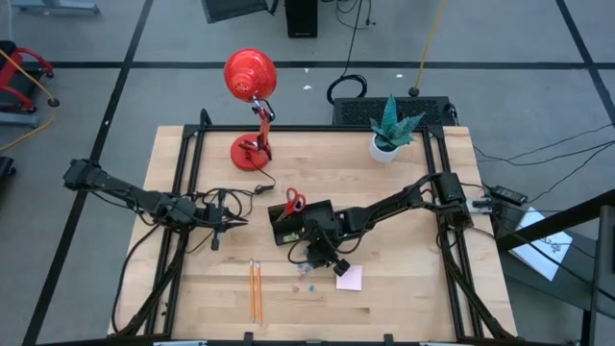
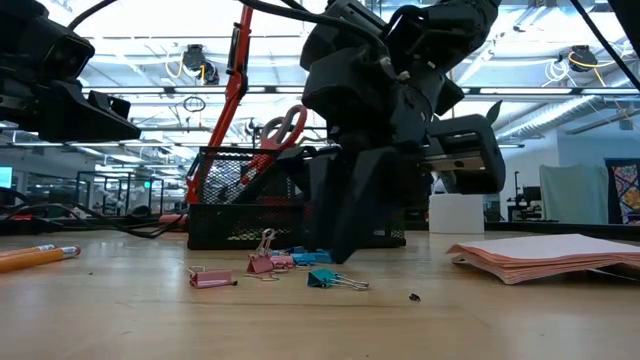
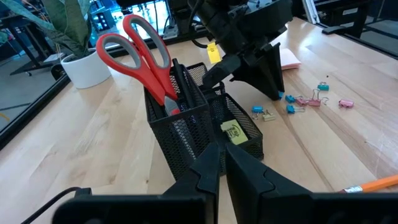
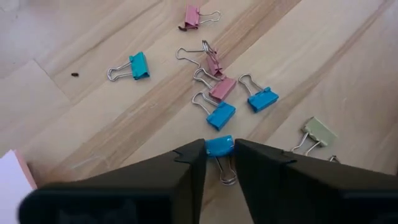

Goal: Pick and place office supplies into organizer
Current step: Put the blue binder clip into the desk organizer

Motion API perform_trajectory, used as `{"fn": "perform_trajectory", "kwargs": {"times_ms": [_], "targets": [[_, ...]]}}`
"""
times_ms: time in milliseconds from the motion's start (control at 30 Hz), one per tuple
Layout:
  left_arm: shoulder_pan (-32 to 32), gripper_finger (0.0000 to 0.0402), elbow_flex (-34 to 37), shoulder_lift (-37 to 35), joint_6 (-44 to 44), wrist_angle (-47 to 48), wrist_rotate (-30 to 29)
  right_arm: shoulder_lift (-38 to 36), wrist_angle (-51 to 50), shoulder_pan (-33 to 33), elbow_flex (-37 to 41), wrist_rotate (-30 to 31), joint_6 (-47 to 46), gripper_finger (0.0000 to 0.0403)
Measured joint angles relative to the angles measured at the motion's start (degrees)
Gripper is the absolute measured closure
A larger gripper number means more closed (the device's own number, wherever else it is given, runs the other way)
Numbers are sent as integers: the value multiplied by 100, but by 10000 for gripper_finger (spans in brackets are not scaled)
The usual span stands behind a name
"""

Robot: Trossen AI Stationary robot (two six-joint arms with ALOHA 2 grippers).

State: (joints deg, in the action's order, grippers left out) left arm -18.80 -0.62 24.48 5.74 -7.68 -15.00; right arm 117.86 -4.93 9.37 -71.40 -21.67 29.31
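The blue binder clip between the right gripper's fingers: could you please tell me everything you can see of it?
The small blue binder clip has a bright blue, seemingly painted metal body and silver wire handles that point back toward the wrist camera. It lies on the pale wooden table, and the right gripper has its two dark fingers closed on the body from both sides. It sits at the near edge of a loose scatter of other blue, pink, teal and pale green clips, touching none of them.
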Motion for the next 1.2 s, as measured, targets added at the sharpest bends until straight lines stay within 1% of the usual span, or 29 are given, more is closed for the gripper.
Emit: {"fn": "perform_trajectory", "kwargs": {"times_ms": [100, 200, 367, 533, 667, 800, 867, 1033, 1200], "targets": [[-1, 371, 0, 1, -2, 0, 0, 1, -2, 0, 0, 9, -14, 348], [1, 371, 0, -1, -2, 0, 0, 4, 33, 0, 0, 10, -88, 353], [-1, 371, 0, 1, -3, 18, 0, -28, 39, 10, 4, 53, -205, 347], [0, 371, 0, -1, -6, 22, 0, -109, -84, 16, -167, 152, -282, 346], [-1, 371, 0, 1, -19, 27, 2, -377, -228, 20, -319, 379, -203, 349], [0, 371, 0, 21, -35, 31, 2, -664, -280, 29, -321, 428, -351, 348], [1, 371, 0, 25, -35, 28, 2, -880, -225, 65, -321, 746, -562, 347], [1, 371, 0, 27, -31, 17, 2, -1288, 28, 218, -326, 2036, -1244, 348], [-1, 371, 0, 27, -24, 17, 0, -1390, 320, 499, -326, 3068, -1840, 347]]}}
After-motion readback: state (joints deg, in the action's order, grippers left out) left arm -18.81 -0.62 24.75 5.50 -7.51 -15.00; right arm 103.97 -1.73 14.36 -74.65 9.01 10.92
